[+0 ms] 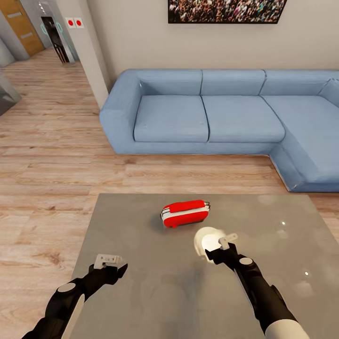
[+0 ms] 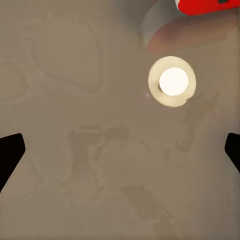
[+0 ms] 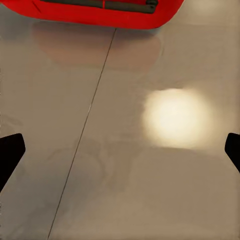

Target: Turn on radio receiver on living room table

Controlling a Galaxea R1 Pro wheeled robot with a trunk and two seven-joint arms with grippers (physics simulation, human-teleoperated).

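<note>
I see the radio (image 1: 185, 213) lying on the table (image 1: 141, 292), near the far edge and roughly midway along it, with bare grey top on every side. Nothing stands between it and my arms. Beyond the table's far edge a strip of wood floor (image 1: 56, 160) runs to the blue sofa (image 1: 212, 113), which wraps round toward the far right corner. A framed crowd picture (image 1: 226, 9) hangs on the wall above the sofa, and a hallway opens at the far left.

My right claw (image 1: 225, 241) hovers over the table just on my side of the radio and a little to its right, not touching it. A bright round lamp reflection (image 1: 207, 239) sits on the glossy top right beside it. In the right wrist view the two fingertips (image 3: 11, 152) stand wide apart with nothing between them, and the radio's red body (image 3: 100, 12) lies ahead across a thin seam in the top.

My left claw (image 1: 109, 260) hangs over the near left part of the table, well apart from the radio. Its fingertips (image 2: 10, 150) are also spread wide and empty, and a corner of the radio (image 2: 210, 6) shows beyond the lamp's reflection (image 2: 172, 81).
</note>
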